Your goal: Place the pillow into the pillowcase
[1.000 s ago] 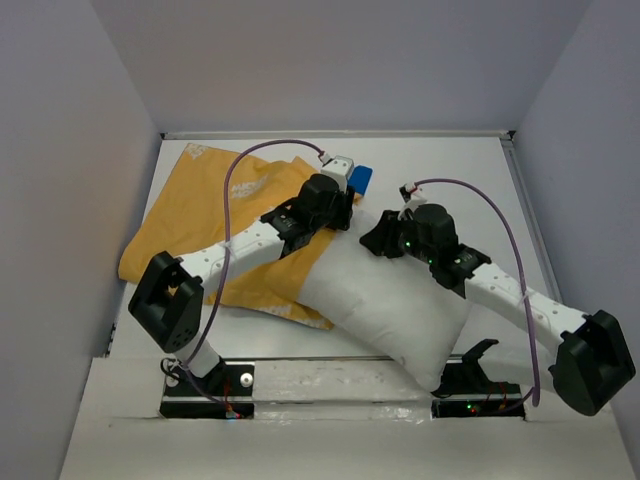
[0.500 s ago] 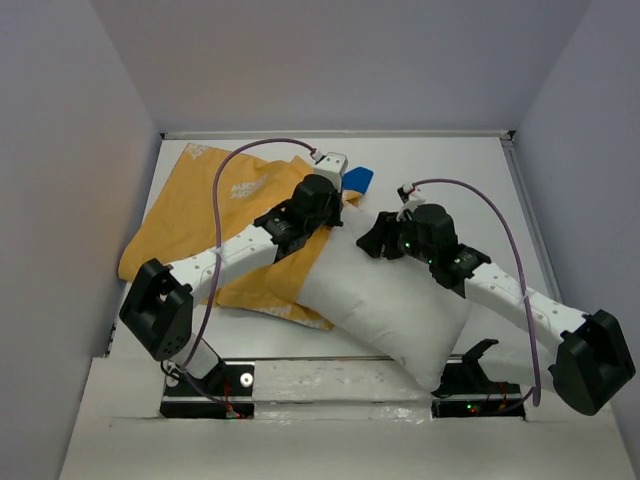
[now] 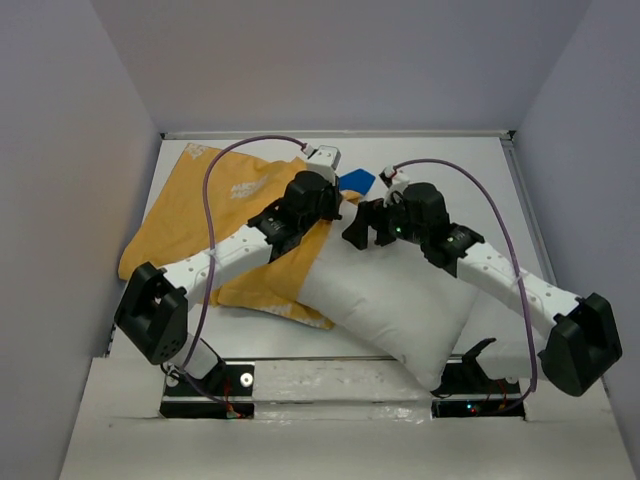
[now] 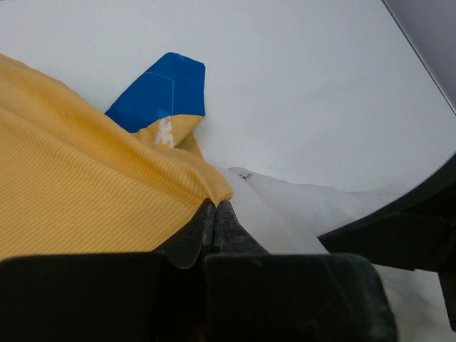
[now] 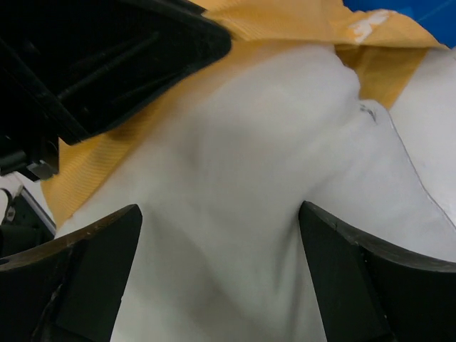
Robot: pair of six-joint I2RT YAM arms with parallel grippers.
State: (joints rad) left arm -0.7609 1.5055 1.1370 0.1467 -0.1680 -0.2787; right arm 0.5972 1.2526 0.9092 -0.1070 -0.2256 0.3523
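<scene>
The white pillow [image 3: 385, 300] lies slanted at the table's middle, its far corner tucked at the mouth of the yellow pillowcase [image 3: 200, 215], which spreads to the back left. My left gripper [image 3: 335, 203] is shut on the pillowcase's yellow edge [image 4: 85, 192], pinched at the tips [image 4: 215, 205] just beside the pillow [image 4: 299, 206]. A blue flap [image 4: 164, 92] of the pillowcase shows beyond. My right gripper [image 3: 360, 232] stands wide open over the pillow's far end, its fingers [image 5: 92, 249] just off the white fabric [image 5: 235, 185] with nothing clamped.
The left arm's black wrist [image 5: 107, 57] crowds close to my right gripper. Grey walls close the white table [image 3: 450, 170] on three sides. Both arm bases [image 3: 340, 385] sit along the near edge, the right one partly under the pillow's near corner.
My left gripper has closed on the pillowcase edge and drawn it slightly back. My right gripper has opened wide and shifted left and farther toward the pillow's far end.
</scene>
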